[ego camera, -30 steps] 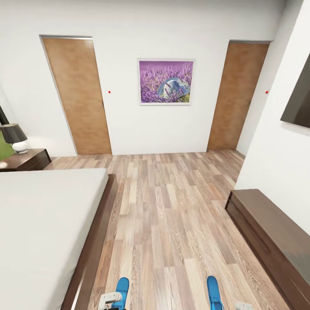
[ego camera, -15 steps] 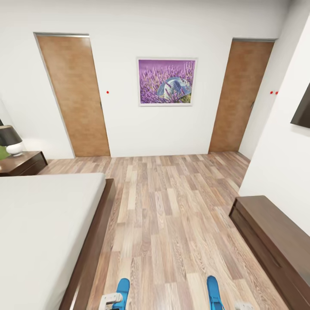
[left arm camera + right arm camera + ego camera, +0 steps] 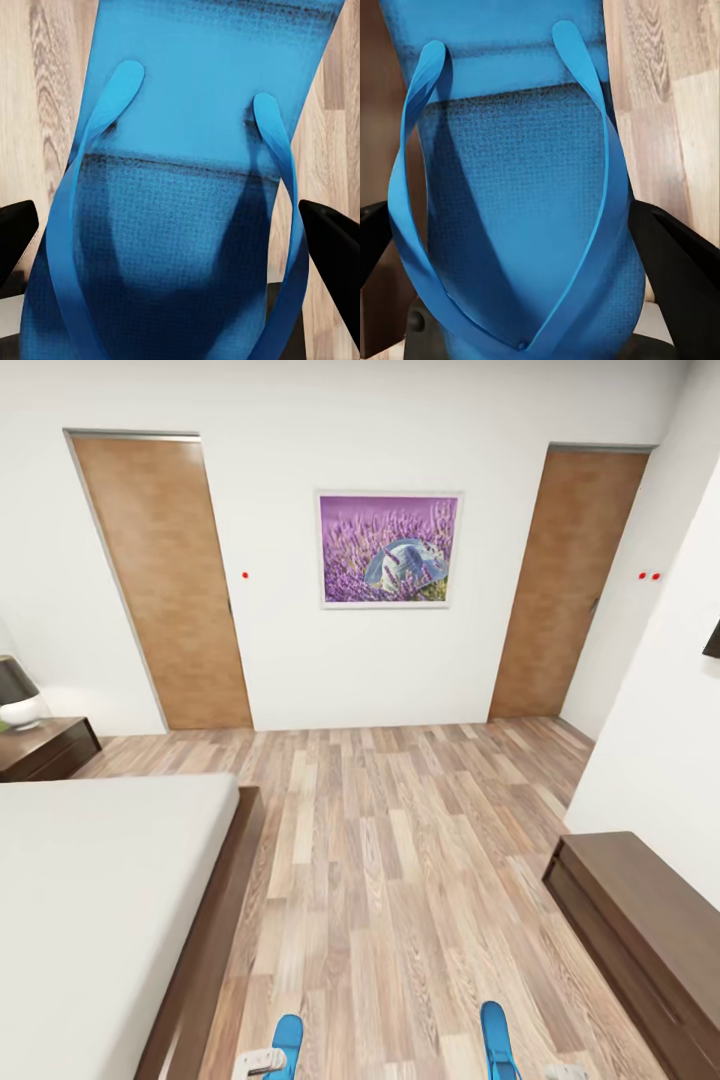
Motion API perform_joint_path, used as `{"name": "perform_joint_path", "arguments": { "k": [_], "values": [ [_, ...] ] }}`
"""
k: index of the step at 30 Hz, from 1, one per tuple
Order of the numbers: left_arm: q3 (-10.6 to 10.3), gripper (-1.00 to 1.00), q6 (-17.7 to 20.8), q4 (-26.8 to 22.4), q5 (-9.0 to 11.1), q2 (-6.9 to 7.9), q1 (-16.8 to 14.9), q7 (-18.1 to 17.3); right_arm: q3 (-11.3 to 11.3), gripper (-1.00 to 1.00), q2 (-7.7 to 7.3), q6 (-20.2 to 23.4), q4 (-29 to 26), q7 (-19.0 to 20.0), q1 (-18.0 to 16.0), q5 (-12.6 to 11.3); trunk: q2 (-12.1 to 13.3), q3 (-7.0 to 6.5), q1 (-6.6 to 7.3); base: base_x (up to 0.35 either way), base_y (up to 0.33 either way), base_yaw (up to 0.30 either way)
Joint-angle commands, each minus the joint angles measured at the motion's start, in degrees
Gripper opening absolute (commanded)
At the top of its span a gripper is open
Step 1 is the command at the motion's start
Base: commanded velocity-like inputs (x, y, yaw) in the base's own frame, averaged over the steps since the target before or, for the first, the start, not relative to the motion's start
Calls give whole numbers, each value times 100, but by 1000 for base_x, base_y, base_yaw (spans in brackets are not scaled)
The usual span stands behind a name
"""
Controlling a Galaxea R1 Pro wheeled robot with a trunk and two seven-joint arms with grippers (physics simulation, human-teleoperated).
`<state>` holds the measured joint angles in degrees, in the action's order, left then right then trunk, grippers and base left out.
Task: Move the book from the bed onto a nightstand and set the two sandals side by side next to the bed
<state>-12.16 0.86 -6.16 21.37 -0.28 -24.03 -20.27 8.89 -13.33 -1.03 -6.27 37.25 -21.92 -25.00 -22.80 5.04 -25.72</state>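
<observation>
My left jaws (image 3: pixel 176 247) are clamped on the left sandal (image 3: pixel 187 180): the black fingers (image 3: pixel 330 247) stand at either edge of the blue sole, whose straps face the left wrist camera. My right jaws (image 3: pixel 521 240) are clamped on the right sandal (image 3: pixel 514 187) in the same manner, one dark finger at each side of the sole. Below both sandals lies wood-plank floor (image 3: pixel 400 860).

In the head view, the tips of the two sandals show at the lower edge, the left one (image 3: pixel 287 1035) near the bed frame and the right one (image 3: pixel 495 1030) well apart from it, over open floor.

The bed (image 3: pixel 90 900) occupies the left side: a plain light grey mattress in a dark brown frame. Beyond its far corner stands a nightstand (image 3: pixel 45 745) carrying a lamp (image 3: pixel 15 695) with a dark shade. No book can be made out on the visible part of the mattress.

A low dark brown cabinet (image 3: pixel 640 920) stands against the right wall. The far white wall (image 3: pixel 280 660) carries two brown wooden doors, left (image 3: pixel 160 580) and right (image 3: pixel 560 580), with a framed purple picture (image 3: pixel 388 548) between them.
</observation>
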Motion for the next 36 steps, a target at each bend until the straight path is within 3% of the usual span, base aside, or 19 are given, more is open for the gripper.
{"name": "perform_joint_path", "arguments": {
  "k": [1, 36],
  "values": [
    [-41, -100, 10, 2, 60, 2, -5, -14, 43, -100, -3, -11, 3, 13, -6, -50, -12, 12, -7, 325, 0, 0],
    [-41, -100, 2, 9, 60, 1, -5, -3, 43, -100, -3, -19, 3, 11, -6, -52, -12, 12, -7, 325, 0, 0]
  ]
}}
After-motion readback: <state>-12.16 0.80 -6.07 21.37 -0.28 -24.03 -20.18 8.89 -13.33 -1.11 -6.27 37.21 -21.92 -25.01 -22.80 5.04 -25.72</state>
